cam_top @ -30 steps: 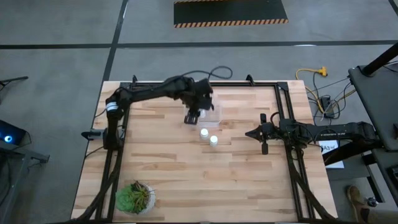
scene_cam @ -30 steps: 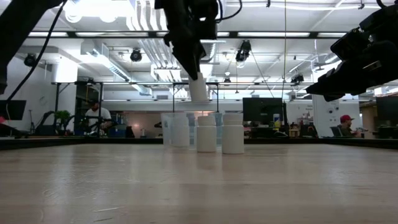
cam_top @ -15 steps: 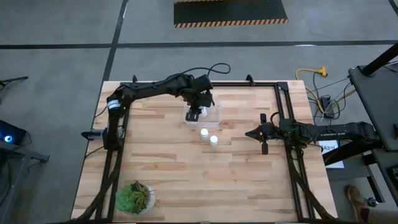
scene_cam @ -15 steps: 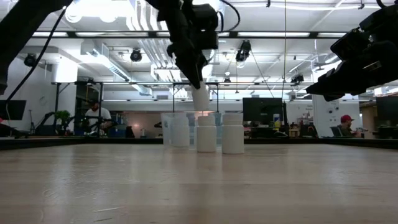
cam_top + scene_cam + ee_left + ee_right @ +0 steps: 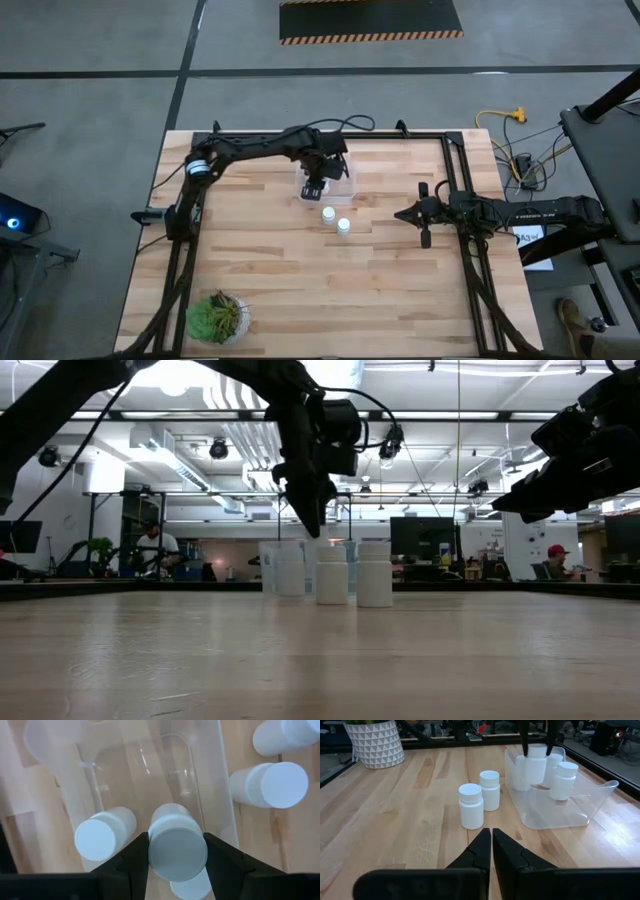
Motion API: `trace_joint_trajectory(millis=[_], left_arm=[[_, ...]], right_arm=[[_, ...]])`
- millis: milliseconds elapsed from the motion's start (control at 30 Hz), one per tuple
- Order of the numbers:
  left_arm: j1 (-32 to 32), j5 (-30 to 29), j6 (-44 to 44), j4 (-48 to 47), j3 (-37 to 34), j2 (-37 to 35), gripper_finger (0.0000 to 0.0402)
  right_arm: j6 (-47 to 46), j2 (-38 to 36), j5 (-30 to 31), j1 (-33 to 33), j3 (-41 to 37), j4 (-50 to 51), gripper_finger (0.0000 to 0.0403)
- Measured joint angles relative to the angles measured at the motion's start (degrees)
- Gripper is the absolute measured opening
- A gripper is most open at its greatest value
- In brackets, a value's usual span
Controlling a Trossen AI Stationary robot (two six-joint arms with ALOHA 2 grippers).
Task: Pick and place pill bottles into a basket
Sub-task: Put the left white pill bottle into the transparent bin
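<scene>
Holding one pill bottle by its upper body just under the cap, the left gripper hangs over the basket, its fingers clamped on either side and the bottle hanging straight down between the clear walls. Directly below and beside the gripper, three bottles are in the basket: one stands near the basket's open end, and two others are close behind the held one. Outside the basket, just beside the gripper on the table, two more bottles stand upright and nearly touching each other. That makes six in all: one held, three placed, two left to fetch.

These look like light, rigid plastic bottles with smooth, probably slippery sides; a pinch across the body close under the cap should hold, and they would likely tip if nudged.

The right gripper waits well apart, fingers pressed together and empty, facing the two loose bottles.
</scene>
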State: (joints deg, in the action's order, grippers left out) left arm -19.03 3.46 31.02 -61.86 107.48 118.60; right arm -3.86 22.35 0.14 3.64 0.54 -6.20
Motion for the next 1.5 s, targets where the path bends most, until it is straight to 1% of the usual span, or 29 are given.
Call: trace_joint_trajectory(millis=[333,967,1500], left_arm=[[0.07,0.92,-0.08,1.28,-0.22,0.36,0.0144],[0.79,2.29,-0.08,4.8,-2.75,0.4,0.0144],[0.78,3.26,-0.08,5.3,-2.88,0.4,0.0144]], right_arm=[[0.0,0.28,0.0,0.0,0.0,0.0,0.0009],[0.0,0.3,-0.02,0.0,0.0,-0.02,0.0009],[-0.07,0.3,-0.04,0.0,0.0,-0.02,0.0009]])
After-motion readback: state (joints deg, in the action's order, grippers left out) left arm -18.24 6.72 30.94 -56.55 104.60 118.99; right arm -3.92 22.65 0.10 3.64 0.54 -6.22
